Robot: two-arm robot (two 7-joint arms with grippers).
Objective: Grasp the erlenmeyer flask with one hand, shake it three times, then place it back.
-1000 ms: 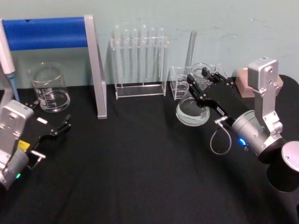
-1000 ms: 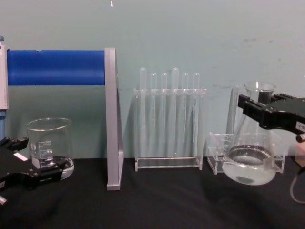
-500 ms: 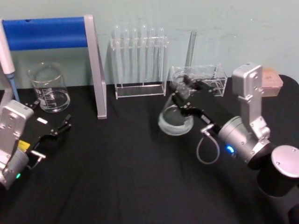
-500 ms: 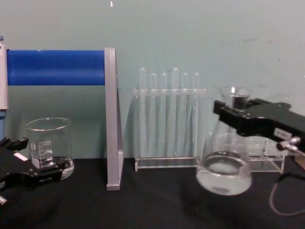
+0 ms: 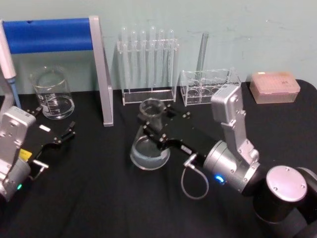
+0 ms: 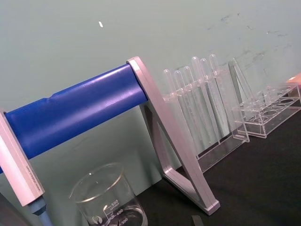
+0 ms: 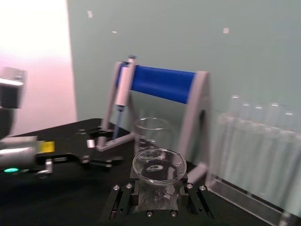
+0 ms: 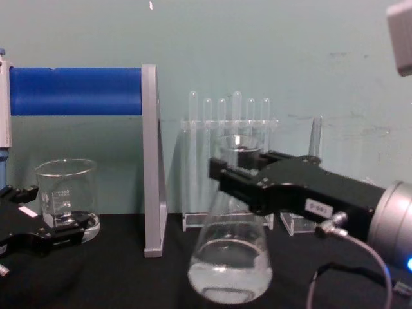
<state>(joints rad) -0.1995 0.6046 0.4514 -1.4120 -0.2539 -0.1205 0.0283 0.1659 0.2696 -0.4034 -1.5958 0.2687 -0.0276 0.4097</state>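
Observation:
The erlenmeyer flask (image 5: 148,148) is clear glass with a little liquid in its wide base (image 8: 230,270). It hangs slightly tilted, low over the black table (image 5: 99,198) near the middle. My right gripper (image 5: 155,125) is shut on its narrow neck, just under the flared rim (image 7: 158,165). The black fingers (image 8: 283,187) reach in from the right. My left gripper (image 5: 55,122) rests parked at the table's left, open and holding nothing.
A glass beaker (image 5: 52,94) stands at the back left, beside a grey stand with a blue bar (image 5: 49,34) and a hanging pipette. Along the back wall are a test tube rack (image 5: 147,64), a small clear rack (image 5: 210,87) and a pink box (image 5: 275,85).
My right arm has swung the flask from the back right, by the small clear rack, leftward and forward to the middle of the table. The left arm has not moved.

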